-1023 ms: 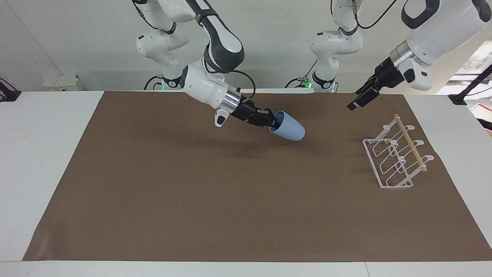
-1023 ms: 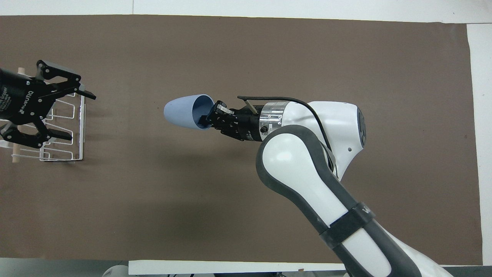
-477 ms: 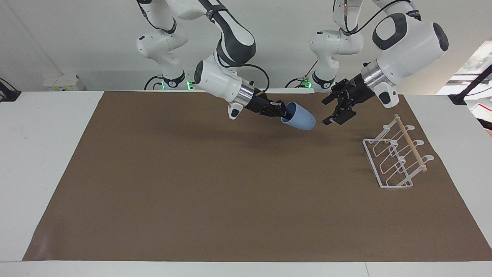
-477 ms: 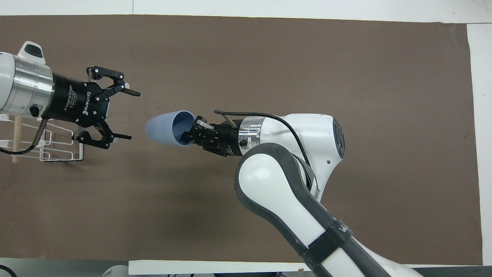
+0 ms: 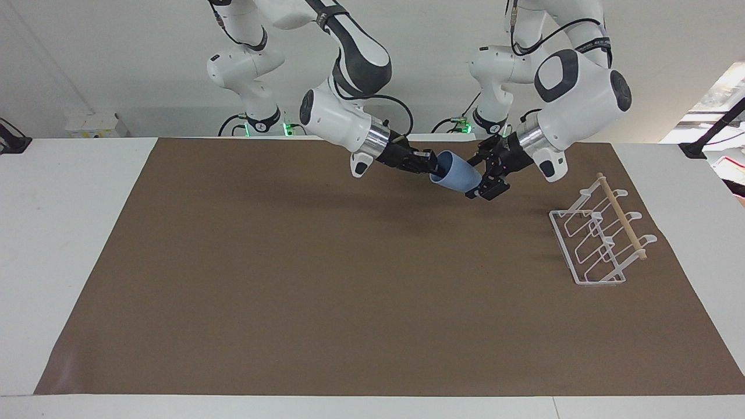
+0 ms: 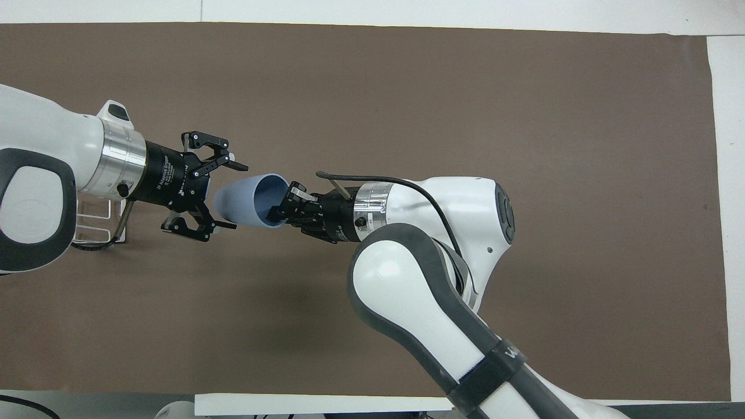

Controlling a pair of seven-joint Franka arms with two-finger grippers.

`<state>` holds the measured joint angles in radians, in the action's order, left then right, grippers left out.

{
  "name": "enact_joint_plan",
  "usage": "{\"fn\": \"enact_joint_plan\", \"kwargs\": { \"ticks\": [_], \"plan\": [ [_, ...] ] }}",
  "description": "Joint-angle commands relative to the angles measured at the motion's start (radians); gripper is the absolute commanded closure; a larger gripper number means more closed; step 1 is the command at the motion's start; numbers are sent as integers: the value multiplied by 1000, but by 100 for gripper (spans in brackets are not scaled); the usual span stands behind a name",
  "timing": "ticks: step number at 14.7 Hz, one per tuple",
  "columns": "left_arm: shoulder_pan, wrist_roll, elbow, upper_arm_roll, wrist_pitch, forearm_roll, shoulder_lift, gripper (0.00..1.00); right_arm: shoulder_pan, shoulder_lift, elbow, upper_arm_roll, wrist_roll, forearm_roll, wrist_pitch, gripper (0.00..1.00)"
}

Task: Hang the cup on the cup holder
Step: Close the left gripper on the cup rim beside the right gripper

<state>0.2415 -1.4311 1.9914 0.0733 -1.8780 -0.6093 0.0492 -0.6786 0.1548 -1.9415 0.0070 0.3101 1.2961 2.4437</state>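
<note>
The light-blue cup (image 5: 458,174) (image 6: 247,201) hangs tilted in the air over the brown mat, its base pointing toward the left arm's end of the table. My right gripper (image 5: 433,168) (image 6: 280,212) is shut on the cup's rim, with one finger inside the mouth. My left gripper (image 5: 477,178) (image 6: 235,196) is open, with a finger on either side of the cup's base end and a small gap showing. The white wire cup holder (image 5: 599,240) (image 6: 93,224) stands on the mat toward the left arm's end. In the overhead view the left arm covers most of it.
A brown mat (image 5: 326,291) covers most of the white table (image 5: 64,233). A dark clamp (image 5: 11,143) sits at the right arm's end of the table. Another dark fixture (image 5: 701,145) stands at the left arm's end.
The left gripper swept from over the cup holder to the cup and now straddles its base. The right gripper carried the cup toward the left arm's end.
</note>
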Motion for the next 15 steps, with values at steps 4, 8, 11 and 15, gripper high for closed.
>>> {"fn": "enact_joint_plan", "kwargs": {
  "ticks": [4,8,11,15],
  "plan": [
    [12,-38,18,-9,2,-6,12,100,4,2,7,7,26,20,8,100],
    [5,-90,6,-10,28,-6,11,100,10,2,10,5,41,20,5,100],
    [4,-94,-8,-12,25,35,-2,100,11,2,10,5,47,20,12,99],
    [-10,-100,-9,-18,30,51,-2,100,11,3,15,5,58,20,14,91]
  ]
}}
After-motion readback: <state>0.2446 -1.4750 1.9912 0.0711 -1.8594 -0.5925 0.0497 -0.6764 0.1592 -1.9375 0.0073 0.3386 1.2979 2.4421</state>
